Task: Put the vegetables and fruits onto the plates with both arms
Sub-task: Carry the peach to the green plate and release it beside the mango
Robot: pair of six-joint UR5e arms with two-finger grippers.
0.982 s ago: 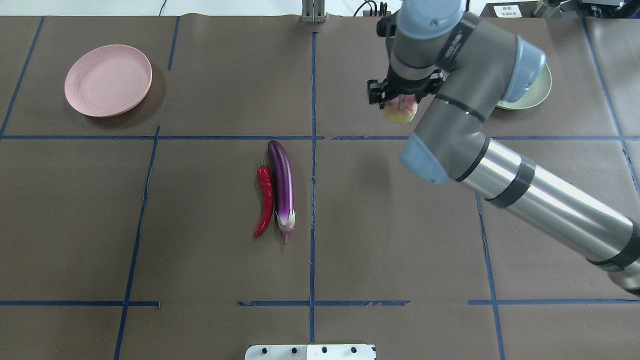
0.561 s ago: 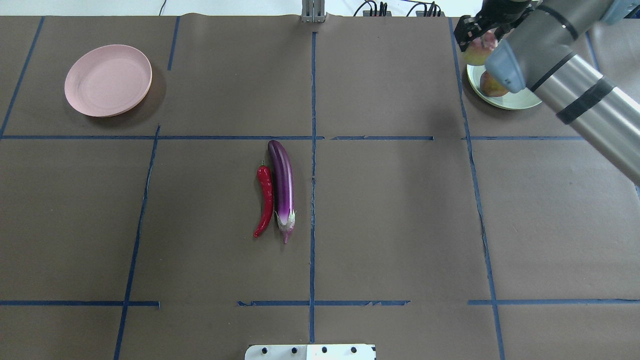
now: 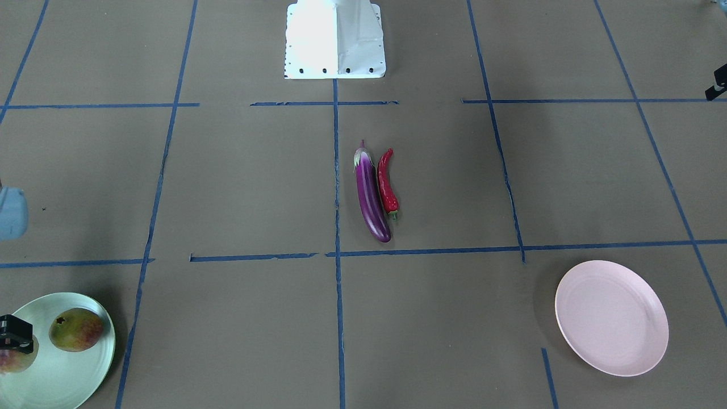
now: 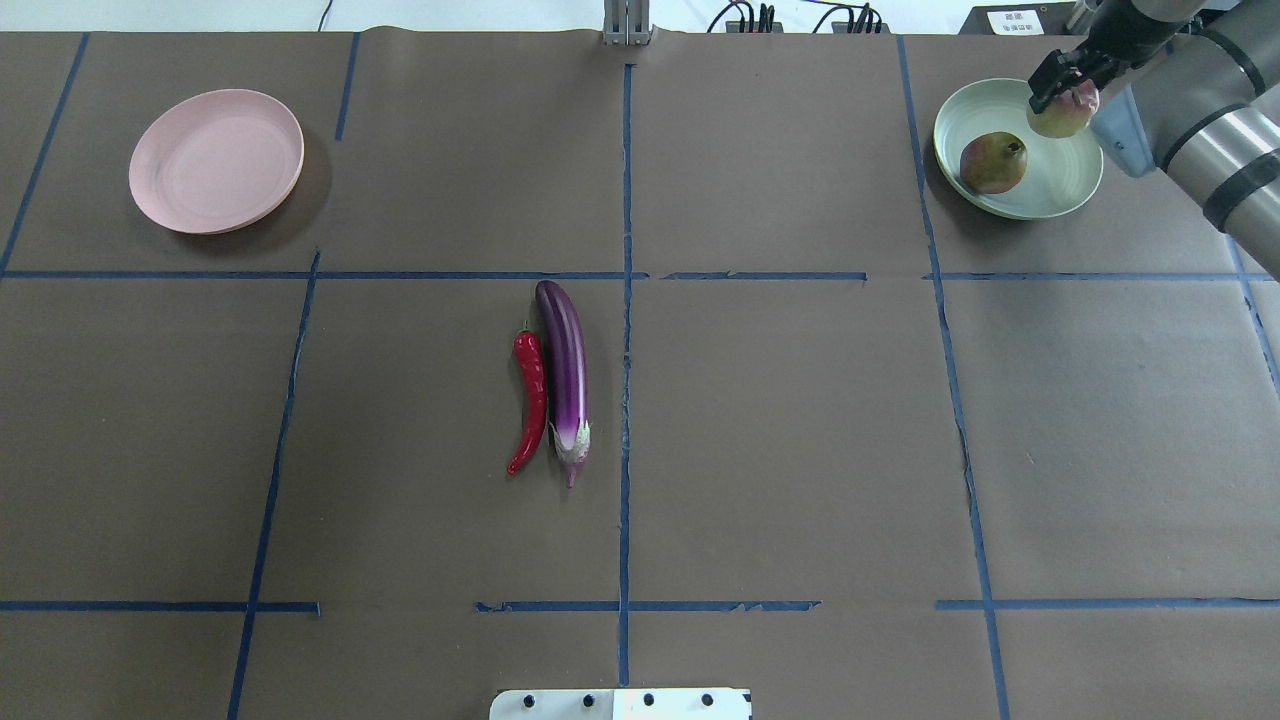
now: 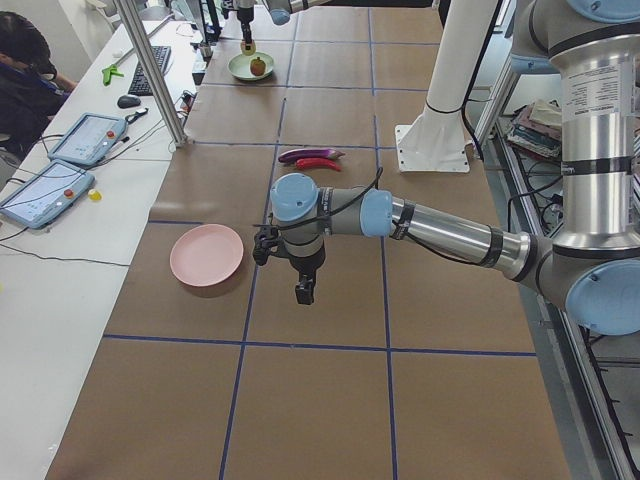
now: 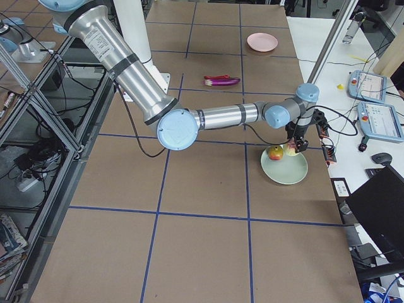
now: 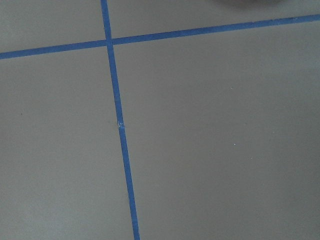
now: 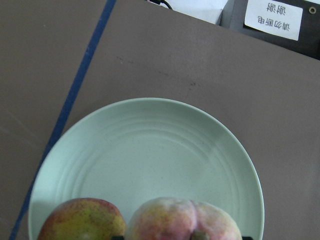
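Above plate [image 4: 1050, 175], 2 o'clock: peach [image 4: 1062, 118] was clamped across its middle by right gripper [image 4: 1062, 92]; judged smooth, roll-prone. Left gripper [image 5: 304, 292]: open or shut cannot be told.

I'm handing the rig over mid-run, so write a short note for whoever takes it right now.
The right gripper is shut on the peach, held over the mint plate; not yet released.
The left gripper hangs over bare table near the pink plate; open or shut cannot be told.
Done: the pomegranate lies on the mint plate.
Left: release the peach. The eggplant and chili lie side by side at table centre; the pink plate has nothing on it.
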